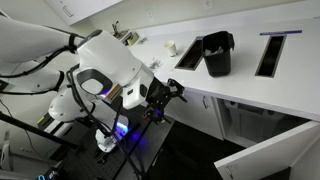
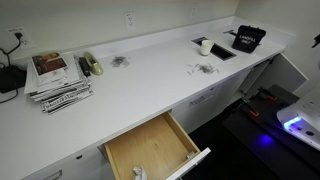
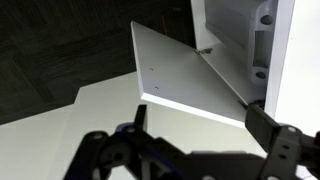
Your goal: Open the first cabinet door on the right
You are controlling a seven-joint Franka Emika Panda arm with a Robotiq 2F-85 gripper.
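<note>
The first cabinet door is a flat white panel, swung out wide from the cabinet frame in the wrist view. My gripper is open just below the door's lower edge, with the right finger close to its corner; nothing is held between the fingers. In an exterior view the door stands open at the lower right under the counter, and my gripper is in front of the cabinets to its left. The door also shows at the right in an exterior view. Its handle is visible.
A light wooden drawer is pulled out under the white counter. Magazines lie on the counter at the left. A black bin stands on the counter next to a cut-out. The robot base glows blue.
</note>
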